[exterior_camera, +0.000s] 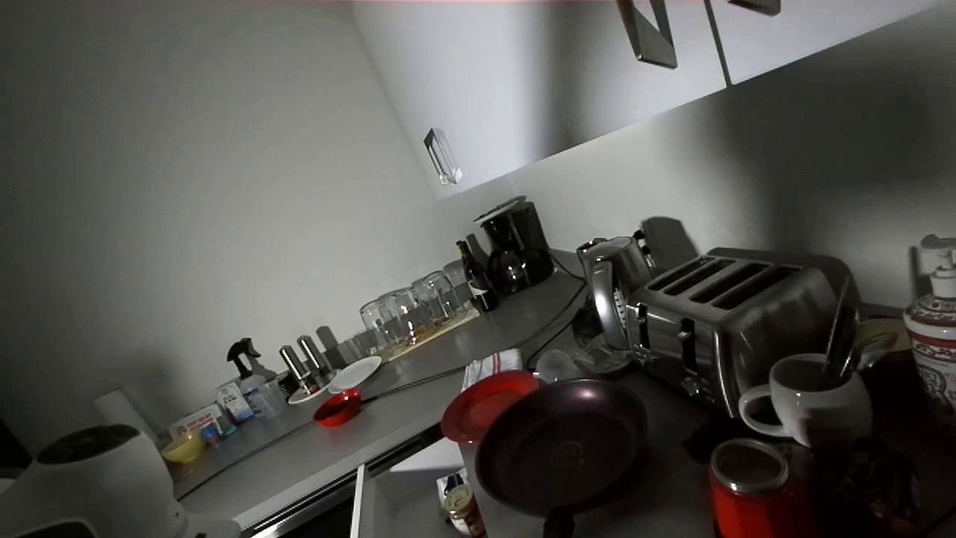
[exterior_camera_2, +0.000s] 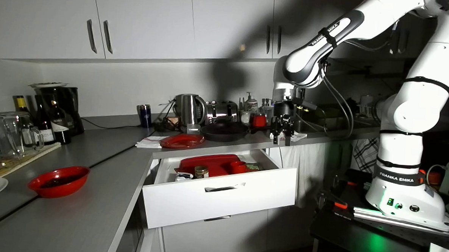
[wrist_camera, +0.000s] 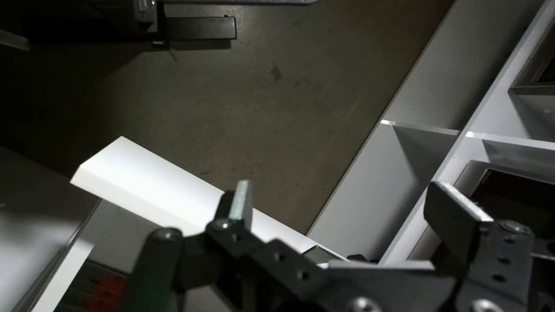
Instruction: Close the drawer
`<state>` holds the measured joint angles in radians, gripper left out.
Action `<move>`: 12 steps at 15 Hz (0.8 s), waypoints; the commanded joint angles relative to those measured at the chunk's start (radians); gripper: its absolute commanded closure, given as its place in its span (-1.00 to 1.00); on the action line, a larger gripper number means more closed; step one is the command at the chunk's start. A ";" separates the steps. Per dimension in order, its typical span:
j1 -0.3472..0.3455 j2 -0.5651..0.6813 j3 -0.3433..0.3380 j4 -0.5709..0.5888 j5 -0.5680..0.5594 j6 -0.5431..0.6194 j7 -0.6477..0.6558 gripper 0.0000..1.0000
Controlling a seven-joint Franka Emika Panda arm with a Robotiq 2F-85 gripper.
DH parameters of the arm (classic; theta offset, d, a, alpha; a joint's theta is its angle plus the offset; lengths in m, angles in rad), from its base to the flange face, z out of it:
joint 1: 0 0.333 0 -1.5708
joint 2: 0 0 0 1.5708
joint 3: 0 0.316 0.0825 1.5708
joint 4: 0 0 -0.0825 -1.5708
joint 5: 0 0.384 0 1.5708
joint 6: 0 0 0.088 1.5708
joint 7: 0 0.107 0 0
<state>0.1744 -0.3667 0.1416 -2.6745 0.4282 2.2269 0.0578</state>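
Observation:
The drawer (exterior_camera_2: 213,202) stands pulled out below the counter, with a white flat front and a slot-like metal handle (exterior_camera_2: 224,188). It holds a red tray (exterior_camera_2: 207,164), a red cup (exterior_camera_2: 238,167) and a jar (exterior_camera_2: 201,172). Part of its edge shows at the bottom of an exterior view (exterior_camera: 359,501). In the wrist view its white front (wrist_camera: 160,182) runs diagonally behind the left finger. My gripper (exterior_camera_2: 282,140) points down, higher than the drawer and near its right end. In the wrist view the gripper (wrist_camera: 347,206) is open with nothing between the fingers. Contact with the drawer is not visible.
The counter (exterior_camera_2: 104,189) carries a red plate (exterior_camera_2: 182,141), a frying pan (exterior_camera_2: 224,131), a kettle (exterior_camera_2: 189,109) and a toaster (exterior_camera_2: 221,111) above the drawer. A red bowl (exterior_camera_2: 58,181) sits on the left counter. White open shelving (wrist_camera: 416,173) shows in the wrist view.

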 commanded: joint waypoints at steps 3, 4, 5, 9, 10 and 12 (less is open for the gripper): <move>-0.002 0.136 -0.010 0.003 0.017 0.152 0.016 -1.00; -0.004 0.157 -0.014 0.006 0.021 0.171 0.021 -1.00; -0.006 0.178 -0.019 0.008 0.033 0.194 0.026 -1.00; -0.016 0.247 -0.038 0.019 0.094 0.228 0.047 -1.00; -0.017 0.261 -0.041 0.022 0.110 0.225 0.046 -1.00; -0.017 0.286 -0.039 0.020 0.141 0.236 0.053 -1.00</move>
<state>0.1553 -0.1292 0.1031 -2.6700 0.5172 2.4409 0.0923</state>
